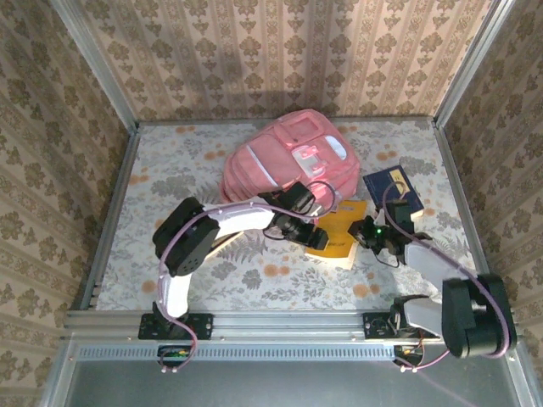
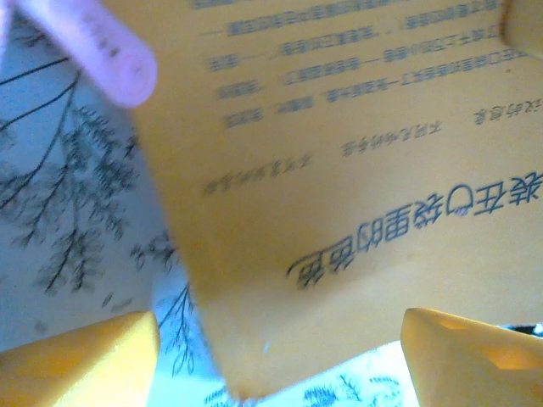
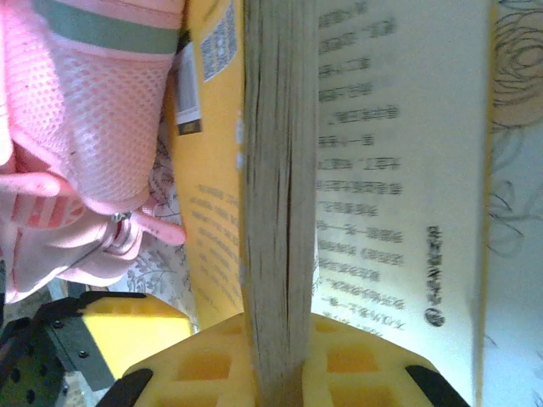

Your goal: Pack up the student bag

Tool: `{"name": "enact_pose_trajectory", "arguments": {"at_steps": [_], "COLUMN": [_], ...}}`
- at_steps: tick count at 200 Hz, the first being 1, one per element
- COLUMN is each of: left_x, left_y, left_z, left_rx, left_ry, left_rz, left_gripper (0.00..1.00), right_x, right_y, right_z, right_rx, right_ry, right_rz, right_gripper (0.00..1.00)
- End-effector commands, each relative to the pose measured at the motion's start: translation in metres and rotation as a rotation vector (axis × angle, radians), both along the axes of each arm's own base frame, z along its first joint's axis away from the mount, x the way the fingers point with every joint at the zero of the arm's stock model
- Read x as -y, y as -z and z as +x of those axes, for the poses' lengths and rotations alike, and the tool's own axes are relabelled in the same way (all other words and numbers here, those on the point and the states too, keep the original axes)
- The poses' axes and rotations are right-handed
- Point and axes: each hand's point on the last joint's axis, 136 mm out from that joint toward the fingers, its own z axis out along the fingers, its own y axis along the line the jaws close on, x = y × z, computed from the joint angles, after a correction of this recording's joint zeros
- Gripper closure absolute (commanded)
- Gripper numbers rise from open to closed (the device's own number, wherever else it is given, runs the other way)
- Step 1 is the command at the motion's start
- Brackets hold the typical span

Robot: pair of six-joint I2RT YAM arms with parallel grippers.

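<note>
The left pincer [image 1: 297,222] sits near the middle of the counter [image 1: 170,170], at the left edge of a yellow book [image 1: 337,227]. In the left wrist view its two yellow fingertips [image 2: 85,360] stand wide apart. A corner of the book's printed cover [image 2: 339,212] lies between them, with nothing clamped, and a pink strap [image 2: 102,47] crosses the top left corner.

The student bag [image 1: 284,157] lies flat at the far middle of the counter, just behind the left pincer. Its front faces up with the small clear window [image 1: 307,154] showing. Whether any pocket is unzipped cannot be told, and nothing can be seen inside it.

The yellow book is outside the bag, just beside its near edge. The right pincer [image 1: 363,234] is closed on it. The right wrist view shows the page block [image 3: 276,212] running down between the yellow fingers [image 3: 356,365], with the bag's pink mesh [image 3: 85,110] to the left. A dark blue book [image 1: 394,192] lies on the counter right of the bag, also outside it.
</note>
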Motion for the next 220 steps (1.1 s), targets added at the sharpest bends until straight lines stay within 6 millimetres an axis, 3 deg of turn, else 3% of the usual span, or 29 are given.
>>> {"name": "enact_pose_trajectory", "arguments": {"at_steps": [1,22,56,87,113,155,190,220], "left_x": [-0.007,-0.022,-0.044,-0.057,-0.054,-0.048,-0.030,-0.020], "left_y": [-0.045,-0.065,-0.095,-0.115,-0.128,-0.123,-0.140,-0.170], "left_z": [0.008,0.013,0.028,0.040,0.039,0.044,0.039,0.037], "left_rx": [0.012,0.026,0.004,-0.022,-0.023,-0.041,-0.106,-0.128], "left_ry": [-0.046,-0.092,-0.206,-0.267,-0.256,-0.262,-0.218,-0.186], "left_rz": [-0.108,-0.134,-0.225,-0.314,-0.349,-0.359,-0.521,-0.705], "left_gripper": [0.22,0.20,0.19,0.18,0.15,0.13,0.13,0.13], "right_x": [0.020,0.026,0.019,-0.011,-0.042,-0.084,-0.105,-0.107], "right_y": [-0.006,-0.025,-0.074,-0.125,-0.161,-0.209,-0.225,-0.221], "right_z": [-0.013,-0.020,-0.017,-0.010,-0.010,-0.015,-0.020,-0.018], "right_rx": [-0.019,0.013,0.156,0.332,0.435,0.568,0.610,0.599], "right_ry": [0.043,0.086,0.091,-0.014,-0.140,-0.278,-0.342,-0.341], "right_rz": [-0.122,-0.136,-0.082,0.028,0.073,0.185,0.306,0.319], "right_gripper": [1.00,1.00,1.00,1.00,1.00,1.00,1.00,1.00]}}
